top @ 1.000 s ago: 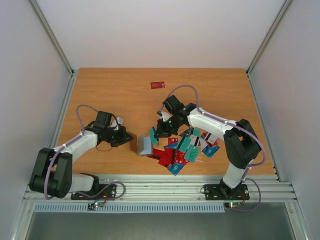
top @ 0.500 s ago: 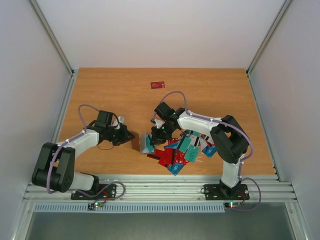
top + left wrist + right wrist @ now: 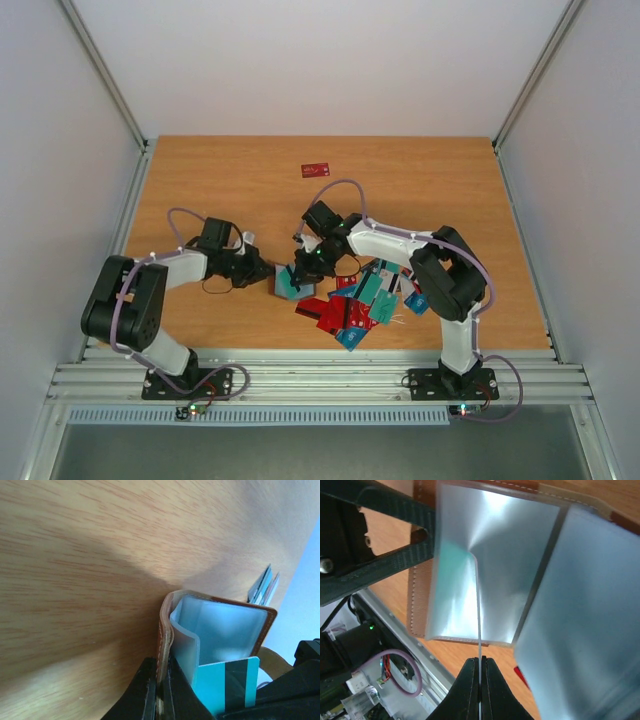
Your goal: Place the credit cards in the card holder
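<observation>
1. Nearest the arm bases: a loose pile of credit cards [image 3: 360, 300] in red, teal, blue and white. It lies flat on the table [image 3: 200, 180], right of centre, partly under the right forearm.
2. Just left of the pile: the card holder [image 3: 284, 284], open, sits between the two grippers.
3. Left gripper [image 3: 161, 680]: jaws almost together, clamped on the holder's brown leather cover at its edge. The leather is pinched between the fingers [image 3: 145, 692].
4. The holder's clear plastic sleeves [image 3: 220, 625] fan open beyond that clamped edge.
5. Right gripper [image 3: 480, 667]: jaws pinched tight on one teal card [image 3: 225, 682] with a dark stripe. The right wrist view shows the card edge-on, as a thin line running up from the fingertips.
6. The card's leading end is up against the clear sleeves. Cannot tell whether it is actually inside a pocket.
7. Farthest: a lone red card [image 3: 316, 170] lies flat near the far edge, well apart from both arms and the pile.
</observation>
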`<state>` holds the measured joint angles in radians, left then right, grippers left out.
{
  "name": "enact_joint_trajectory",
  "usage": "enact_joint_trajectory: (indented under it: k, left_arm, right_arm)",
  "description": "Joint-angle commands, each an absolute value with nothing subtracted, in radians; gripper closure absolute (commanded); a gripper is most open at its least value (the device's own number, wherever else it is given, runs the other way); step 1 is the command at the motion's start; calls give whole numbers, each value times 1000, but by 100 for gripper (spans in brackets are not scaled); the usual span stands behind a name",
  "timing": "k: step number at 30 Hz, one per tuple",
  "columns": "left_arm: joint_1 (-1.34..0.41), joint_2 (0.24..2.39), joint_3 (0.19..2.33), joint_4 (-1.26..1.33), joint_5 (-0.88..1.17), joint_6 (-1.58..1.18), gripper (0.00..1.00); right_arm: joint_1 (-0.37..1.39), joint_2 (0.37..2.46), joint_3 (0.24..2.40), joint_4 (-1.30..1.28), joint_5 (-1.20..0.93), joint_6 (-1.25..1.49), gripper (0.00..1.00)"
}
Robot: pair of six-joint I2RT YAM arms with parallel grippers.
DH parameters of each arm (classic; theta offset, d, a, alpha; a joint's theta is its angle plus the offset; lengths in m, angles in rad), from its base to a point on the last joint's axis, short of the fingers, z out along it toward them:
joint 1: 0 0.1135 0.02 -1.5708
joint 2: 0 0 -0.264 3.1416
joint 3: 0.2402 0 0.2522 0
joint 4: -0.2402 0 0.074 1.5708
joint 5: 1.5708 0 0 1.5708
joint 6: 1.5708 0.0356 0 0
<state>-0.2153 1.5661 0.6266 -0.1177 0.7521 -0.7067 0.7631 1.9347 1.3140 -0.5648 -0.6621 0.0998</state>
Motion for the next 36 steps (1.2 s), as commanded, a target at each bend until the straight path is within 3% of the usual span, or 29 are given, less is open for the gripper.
enact_joint_trajectory:
  k: [1,4,9,12,18,24,28,31,36]
  left_arm:
    - [-219,1568,680,-174,760,-638,98]
    - [-219,1522,727,-298,710,-574,91]
    - [-218,1459,839,-544,617,-444,59]
    - [-219,1416,885,-624,566,-413,47]
    - [-227,1317,913,-634,668,-422,45]
    - [-289,1333,901,-540,782,-474,51]
    - [-354,1387,914,-431,782,-572,55]
    - [-375,1435,889,-366,736,-695,63]
    - [-402,1462,884,-426,658,-723,63]
  right_arm:
    - [770,1996,1351,-568,-646,89,99]
    - [766,2011,1354,-578,-633,81,99]
    - [761,2027,1346,-574,-636,78,99]
    - [762,2037,1343,-564,-644,82,99]
    - [762,2055,1351,-529,-672,107,99]
    - [762,2057,1385,-540,-678,110,99]
    - [762,2061,1389,-551,-671,109,99]
    - [762,2065,1388,-552,-668,115,99]
    - [762,2060,1375,-534,-666,131,99]
